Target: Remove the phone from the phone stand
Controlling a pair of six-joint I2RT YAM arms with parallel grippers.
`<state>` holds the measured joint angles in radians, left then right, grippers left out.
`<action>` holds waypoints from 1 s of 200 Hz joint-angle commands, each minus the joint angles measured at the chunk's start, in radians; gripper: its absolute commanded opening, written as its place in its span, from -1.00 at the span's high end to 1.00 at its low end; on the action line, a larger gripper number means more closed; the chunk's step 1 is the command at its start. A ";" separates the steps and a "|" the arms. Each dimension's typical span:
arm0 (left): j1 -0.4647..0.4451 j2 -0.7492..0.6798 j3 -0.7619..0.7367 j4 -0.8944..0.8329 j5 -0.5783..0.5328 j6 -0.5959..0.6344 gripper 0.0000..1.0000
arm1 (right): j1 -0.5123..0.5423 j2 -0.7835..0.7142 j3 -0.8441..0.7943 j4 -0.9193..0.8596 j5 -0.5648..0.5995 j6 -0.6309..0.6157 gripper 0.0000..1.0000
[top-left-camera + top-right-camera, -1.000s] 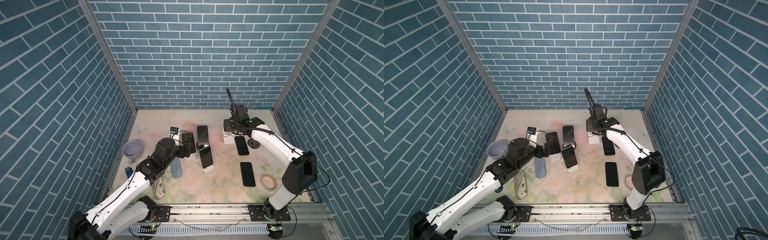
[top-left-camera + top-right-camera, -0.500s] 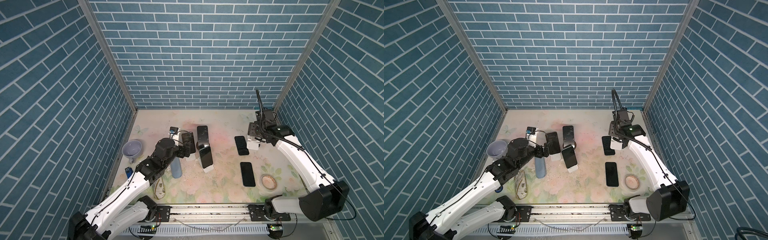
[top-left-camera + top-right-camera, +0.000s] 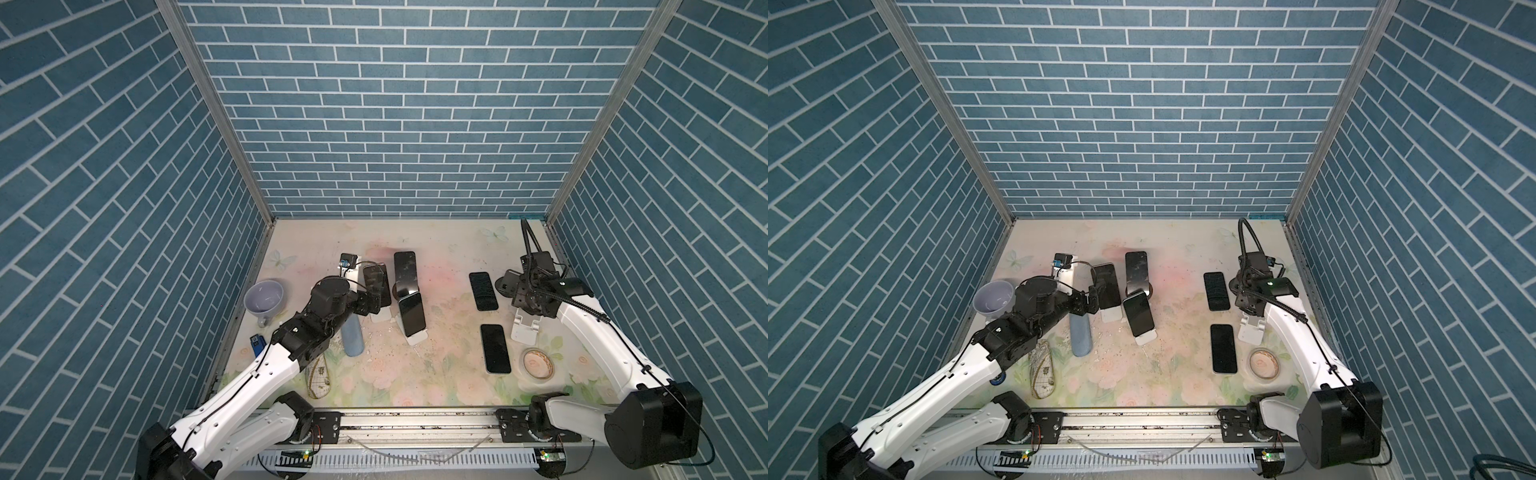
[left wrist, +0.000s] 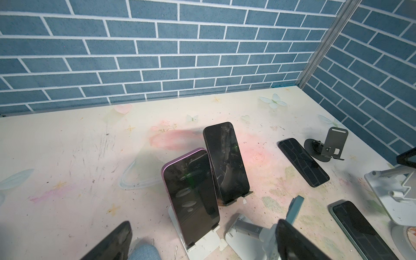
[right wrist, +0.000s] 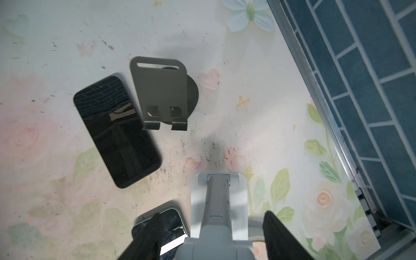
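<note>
A purple-edged phone (image 4: 191,195) leans upright on a white phone stand (image 4: 202,244); both top views show this phone (image 3: 376,282) (image 3: 1106,284) at the left of the mat. My left gripper (image 4: 203,225) (image 3: 371,300) is open right in front of it, one finger on each side, touching nothing. A black phone (image 3: 405,270) on a dark stand and another phone (image 3: 411,312) on a white stand lean just to the right. At the right side, my right gripper (image 5: 212,218) (image 3: 532,307) is shut on an empty white stand (image 5: 217,202) (image 3: 525,330).
Two phones (image 3: 483,291) (image 3: 495,348) lie flat right of centre, beside an empty dark stand (image 5: 161,90). A tape roll (image 3: 538,363) sits front right. A lilac cup (image 3: 264,297), a blue bottle (image 3: 352,340) and a patterned case (image 3: 318,378) crowd the left arm.
My right arm has swung from the middle back of the mat to the right side, carrying the empty white stand with it. The left arm and its phone have not moved.
</note>
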<state>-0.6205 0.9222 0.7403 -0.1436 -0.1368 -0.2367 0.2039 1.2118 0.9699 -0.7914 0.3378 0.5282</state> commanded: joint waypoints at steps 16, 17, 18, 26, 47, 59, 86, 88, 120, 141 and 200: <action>-0.003 -0.006 0.001 0.011 0.002 0.005 -0.99 | -0.031 -0.017 -0.089 0.120 -0.005 0.057 -0.05; -0.003 -0.006 0.000 0.011 0.002 0.004 -0.99 | -0.033 -0.016 -0.090 0.123 -0.006 0.057 -0.05; -0.003 -0.006 0.000 0.012 0.001 0.004 -0.99 | -0.033 -0.016 -0.091 0.126 -0.006 0.058 -0.05; -0.003 -0.008 0.001 0.010 0.000 0.002 -0.99 | -0.037 -0.010 -0.101 0.146 -0.007 0.064 -0.05; -0.003 -0.011 0.005 0.004 -0.001 -0.001 -0.99 | -0.041 0.004 -0.121 0.190 0.015 0.070 -0.05; -0.004 -0.011 0.007 -0.001 0.001 -0.001 -0.99 | -0.044 0.008 -0.133 0.218 0.033 0.070 -0.05; -0.003 -0.015 0.000 0.000 0.004 -0.007 -0.99 | -0.052 0.020 -0.151 0.267 0.050 0.067 -0.05; -0.003 -0.015 0.000 0.000 0.003 -0.008 -0.99 | -0.052 0.022 -0.152 0.268 0.050 0.067 -0.05; -0.003 -0.013 0.001 -0.012 -0.001 -0.013 -0.99 | -0.058 0.066 -0.152 0.285 0.031 0.065 -0.06; -0.004 -0.010 0.006 -0.024 -0.006 -0.013 -0.99 | -0.060 0.088 -0.153 0.287 0.023 0.074 -0.07; -0.003 -0.007 0.023 -0.055 -0.007 -0.001 -0.99 | -0.064 0.115 -0.159 0.271 0.025 0.096 -0.21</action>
<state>-0.6205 0.9199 0.7403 -0.1711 -0.1375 -0.2462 0.1452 1.3006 0.8349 -0.5148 0.3569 0.5728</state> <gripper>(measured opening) 0.996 0.666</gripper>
